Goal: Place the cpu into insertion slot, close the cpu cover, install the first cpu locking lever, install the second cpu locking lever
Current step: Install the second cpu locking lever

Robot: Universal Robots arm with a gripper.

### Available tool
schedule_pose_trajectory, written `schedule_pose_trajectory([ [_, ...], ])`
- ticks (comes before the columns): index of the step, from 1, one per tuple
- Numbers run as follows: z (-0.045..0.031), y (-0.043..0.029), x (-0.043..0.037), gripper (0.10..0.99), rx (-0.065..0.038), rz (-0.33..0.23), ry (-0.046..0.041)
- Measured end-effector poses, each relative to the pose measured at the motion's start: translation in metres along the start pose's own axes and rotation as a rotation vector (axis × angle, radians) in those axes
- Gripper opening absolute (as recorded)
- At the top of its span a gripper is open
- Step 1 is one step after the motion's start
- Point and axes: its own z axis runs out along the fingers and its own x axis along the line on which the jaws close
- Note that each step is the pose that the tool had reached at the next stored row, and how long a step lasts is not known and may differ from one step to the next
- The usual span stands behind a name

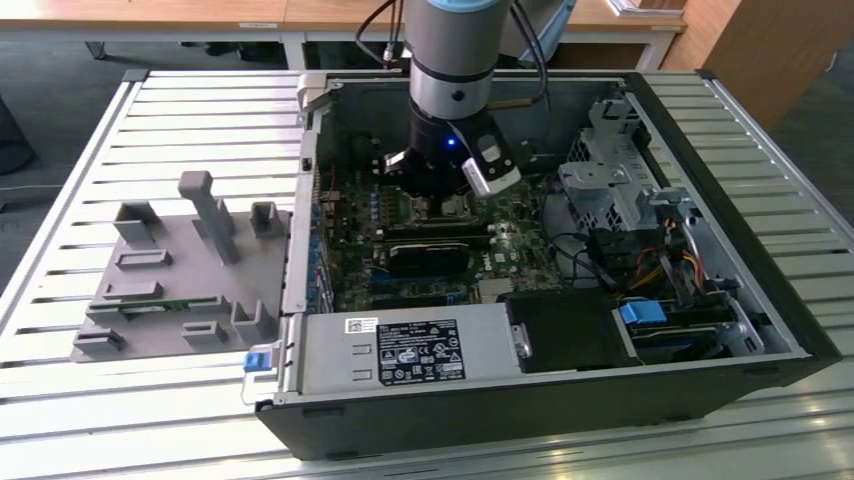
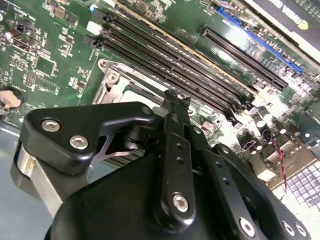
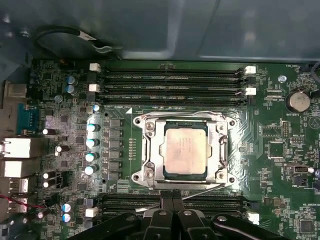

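Memory slots (image 3: 172,80) flank the covered cpu (image 3: 185,150); clenched, empty gripper (image 3: 172,196) hovers beside it.

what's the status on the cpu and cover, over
gripper poised over socket edge. cpu seated in slot, cpu cover closed around it. nothing in the way.

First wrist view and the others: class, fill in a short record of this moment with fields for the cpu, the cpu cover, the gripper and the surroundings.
cpu: the cpu lies flat in the socket on the green board, silver top up
cpu cover: the cpu cover is down, framing the chip
gripper: the gripper sits just beside the socket, fingers together, holding nothing
surroundings: open computer case on a slatted table; grey fixture block towards the exterior view's left
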Motion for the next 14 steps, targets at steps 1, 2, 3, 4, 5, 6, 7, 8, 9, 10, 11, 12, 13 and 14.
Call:
schedule_pose_trajectory([
  [1,0.0000,-0.0001,0.0005,0.106,-0.001,0.000,0.0000],
  [2,0.0000,-0.0001,0.0007,0.106,-0.002,0.000,0.0000],
  [3,0.0000,-0.0003,0.0009,0.106,-0.004,0.000,0.0000],
  [4,0.0000,-0.0004,0.0011,0.106,-0.006,0.000,0.0000],
  [5,0.0000,-0.0007,0.0014,0.106,-0.009,0.000,0.0000],
  [6,0.0000,-0.0010,0.0015,0.106,-0.013,0.000,0.0000],
  [7,-0.0001,-0.0014,0.0016,0.106,-0.017,0.000,0.0000],
  [8,-0.0001,-0.0019,0.0017,0.106,-0.022,0.000,0.0000],
  [9,-0.0002,-0.0027,0.0018,0.106,-0.027,0.000,0.0001],
  [10,-0.0002,-0.0035,0.0020,0.106,-0.031,0.000,0.0000],
  [11,-0.0003,-0.0042,0.0020,0.106,-0.033,0.000,0.0000],
  [12,-0.0004,-0.0049,0.0021,0.106,-0.035,0.000,0.0001],
  [13,-0.0004,-0.0055,0.0024,0.106,-0.037,0.000,0.0001],
  [14,-0.0005,-0.0061,0.0028,0.106,-0.038,0.000,0.0000],
])
